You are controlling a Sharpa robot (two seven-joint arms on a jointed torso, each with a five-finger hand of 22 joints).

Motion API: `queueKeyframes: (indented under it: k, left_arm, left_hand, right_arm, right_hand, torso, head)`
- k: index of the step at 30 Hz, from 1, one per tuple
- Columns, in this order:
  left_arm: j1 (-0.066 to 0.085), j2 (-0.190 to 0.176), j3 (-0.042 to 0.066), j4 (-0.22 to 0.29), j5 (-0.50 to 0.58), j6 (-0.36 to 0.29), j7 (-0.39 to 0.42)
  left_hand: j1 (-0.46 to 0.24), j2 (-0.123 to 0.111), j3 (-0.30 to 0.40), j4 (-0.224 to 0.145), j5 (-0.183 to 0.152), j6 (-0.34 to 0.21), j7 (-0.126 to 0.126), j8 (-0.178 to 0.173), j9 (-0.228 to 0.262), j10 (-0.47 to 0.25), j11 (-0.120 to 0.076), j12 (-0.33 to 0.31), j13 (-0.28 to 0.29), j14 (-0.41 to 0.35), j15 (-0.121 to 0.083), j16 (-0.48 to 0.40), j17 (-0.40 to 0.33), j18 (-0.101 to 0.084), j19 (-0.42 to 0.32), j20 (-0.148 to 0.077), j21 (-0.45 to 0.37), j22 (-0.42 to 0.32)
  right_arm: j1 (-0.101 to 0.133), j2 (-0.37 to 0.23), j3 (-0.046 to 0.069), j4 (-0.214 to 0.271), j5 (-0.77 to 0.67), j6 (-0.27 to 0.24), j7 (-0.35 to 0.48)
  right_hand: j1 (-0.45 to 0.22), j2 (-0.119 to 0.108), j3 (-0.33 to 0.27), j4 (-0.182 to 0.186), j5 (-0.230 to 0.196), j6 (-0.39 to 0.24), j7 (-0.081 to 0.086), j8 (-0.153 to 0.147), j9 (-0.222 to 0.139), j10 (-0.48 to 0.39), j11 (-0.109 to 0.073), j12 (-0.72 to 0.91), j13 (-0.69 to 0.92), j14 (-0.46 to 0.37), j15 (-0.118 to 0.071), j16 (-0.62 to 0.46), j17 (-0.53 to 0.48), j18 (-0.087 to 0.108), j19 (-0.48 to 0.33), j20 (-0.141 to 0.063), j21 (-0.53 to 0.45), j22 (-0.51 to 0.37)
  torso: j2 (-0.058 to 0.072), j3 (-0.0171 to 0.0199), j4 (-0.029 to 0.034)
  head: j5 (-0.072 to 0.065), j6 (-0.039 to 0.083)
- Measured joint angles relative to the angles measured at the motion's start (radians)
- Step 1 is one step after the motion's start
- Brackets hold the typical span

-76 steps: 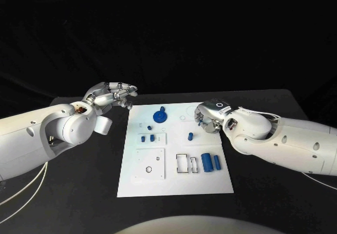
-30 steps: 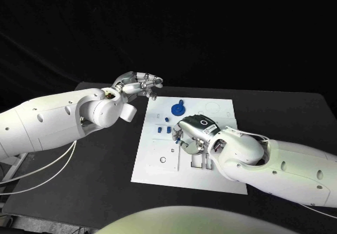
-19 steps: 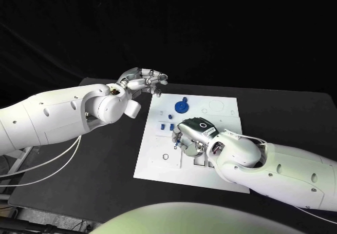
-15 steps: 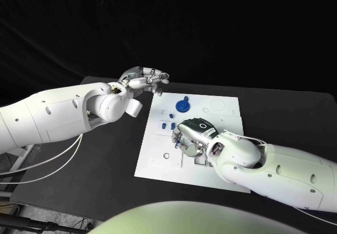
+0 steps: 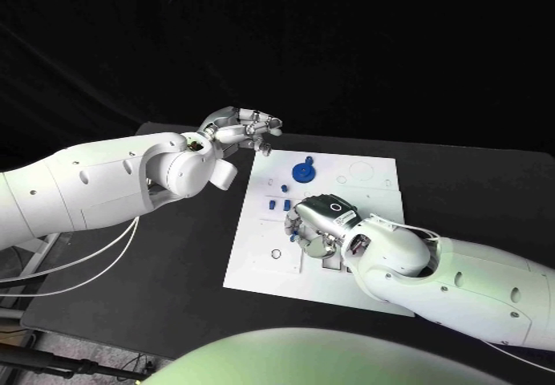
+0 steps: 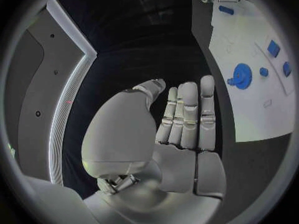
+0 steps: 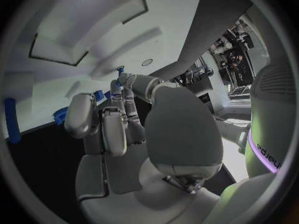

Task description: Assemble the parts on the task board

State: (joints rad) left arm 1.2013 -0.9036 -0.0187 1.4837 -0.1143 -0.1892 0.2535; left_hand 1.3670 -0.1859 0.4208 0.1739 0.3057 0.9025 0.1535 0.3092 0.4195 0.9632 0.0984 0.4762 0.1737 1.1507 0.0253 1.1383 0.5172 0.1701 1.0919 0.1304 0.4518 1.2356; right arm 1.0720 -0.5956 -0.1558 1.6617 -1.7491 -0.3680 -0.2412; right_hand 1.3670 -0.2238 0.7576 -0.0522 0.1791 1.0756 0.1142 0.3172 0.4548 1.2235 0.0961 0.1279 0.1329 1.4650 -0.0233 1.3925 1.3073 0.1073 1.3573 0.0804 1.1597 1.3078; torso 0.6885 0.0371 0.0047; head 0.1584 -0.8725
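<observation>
You are looking down on a black table [image 5: 173, 265] whose top takes up the lower half of the head view, its far edge running across under a black backdrop [image 5: 347, 64]. Past the table's near left corner you can see a lighter grey floor [image 5: 46, 353] with a thin stand or bar lying across it. At the left wrist, a grey wall panel [image 6: 37, 84] edged by a pale strip [image 6: 69, 99] curves beside the darkness.

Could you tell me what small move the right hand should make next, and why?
Probably lower the small blue part it holds into a hole in the white plate. The right hand is low over the board among the parts, fingertips at that piece in the wrist view. The left hand is off the board.
</observation>
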Motion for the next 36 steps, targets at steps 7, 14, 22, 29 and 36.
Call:
queueKeyframes:
  k: [7, 14, 22, 29, 36]
  left_arm:
    - [0.0, 0.0, 0.0, -0.002, 0.0, 0.004, -0.004]
    - [0.0, 0.0, 0.0, -0.002, 0.0, 0.006, -0.007]
    - [0.0, 0.001, 0.0, -0.002, 0.0, 0.008, -0.009]
    - [0.0, 0.004, -0.001, -0.006, 0.0, 0.009, -0.012]
    - [0.0, 0.006, -0.004, -0.011, -0.001, 0.009, -0.017]
  left_hand:
    - [0.0, 0.0, 0.0, 0.0, 0.0, 0.0, 0.0, 0.0, 0.0, -0.004, 0.004, 0.0, 0.0, 0.0, 0.0, 0.0, 0.0, 0.0, 0.0, 0.0, 0.0, 0.0]
    - [0.0, 0.0, 0.0, 0.0, 0.0, 0.0, 0.0, 0.0, 0.0, -0.004, 0.003, 0.0, 0.0, 0.0, 0.0, 0.0, 0.0, 0.0, 0.0, 0.0, 0.0, 0.0]
    - [0.0, 0.0, 0.0, 0.0, 0.0, 0.0, 0.0, 0.0, 0.0, -0.003, 0.003, 0.0, 0.0, 0.0, 0.0, 0.0, 0.0, 0.0, 0.0, 0.0, 0.0, 0.0]
    - [0.0, 0.0, 0.0, 0.0, 0.0, 0.0, 0.0, 0.0, 0.0, -0.003, 0.003, 0.0, 0.0, 0.0, 0.0, 0.0, 0.0, 0.0, 0.0, 0.0, 0.0, -0.001]
    - [0.0, 0.0, 0.0, 0.0, 0.0, 0.0, 0.0, 0.0, 0.0, -0.003, 0.003, 0.0, 0.0, 0.0, 0.0, 0.0, 0.0, 0.0, 0.0, 0.0, 0.0, -0.001]
  right_arm:
    - [-0.001, -0.001, 0.0, -0.001, -0.001, 0.005, 0.001]
    - [-0.001, 0.004, 0.0, -0.007, -0.002, 0.013, 0.0]
    - [-0.005, 0.015, 0.002, -0.012, -0.011, 0.023, -0.005]
    - [-0.012, 0.017, 0.001, -0.002, -0.016, 0.028, -0.013]
    - [-0.014, 0.014, 0.002, 0.0, -0.018, 0.032, -0.023]
  right_hand:
    - [0.0, 0.0, 0.0, 0.0, -0.002, 0.0, 0.0, 0.0, 0.0, 0.003, 0.003, 0.001, 0.0, 0.0, 0.0, 0.004, 0.0, 0.0, 0.0, 0.0, 0.0, 0.0]
    - [0.0, 0.0, 0.0, 0.0, -0.003, 0.0, 0.0, 0.0, 0.001, 0.003, 0.003, 0.001, 0.0, 0.0, 0.0, 0.004, 0.001, 0.0, 0.0, 0.0, 0.0, 0.0]
    - [-0.001, 0.001, 0.0, 0.0, -0.004, 0.0, 0.0, 0.0, 0.001, 0.002, 0.002, 0.001, 0.0, 0.0, 0.0, 0.004, 0.001, 0.0, -0.004, -0.004, 0.0, 0.0]
    - [-0.003, 0.003, 0.002, -0.003, -0.005, 0.0, 0.0, 0.0, 0.002, 0.002, 0.002, 0.001, 0.0, 0.0, 0.0, 0.004, 0.001, 0.0, -0.004, -0.004, 0.0, 0.0]
    - [-0.01, 0.01, 0.001, -0.005, -0.004, -0.004, 0.004, 0.0, 0.004, 0.002, 0.002, 0.001, 0.0, 0.0, 0.0, 0.004, 0.001, 0.0, -0.004, -0.004, -0.004, 0.0]
  torso:
    - [0.0, 0.0001, -0.0005]
    - [0.0, 0.0001, -0.0002]
    - [0.0, 0.0001, 0.0005]
    - [0.001, -0.0007, 0.0008]
    - [0.0, -0.0012, 0.0006]
  head:
    - [0.002, 0.0]
    - [0.004, 0.0]
    - [0.004, 0.0]
    - [0.005, 0.0]
    - [0.004, 0.0]
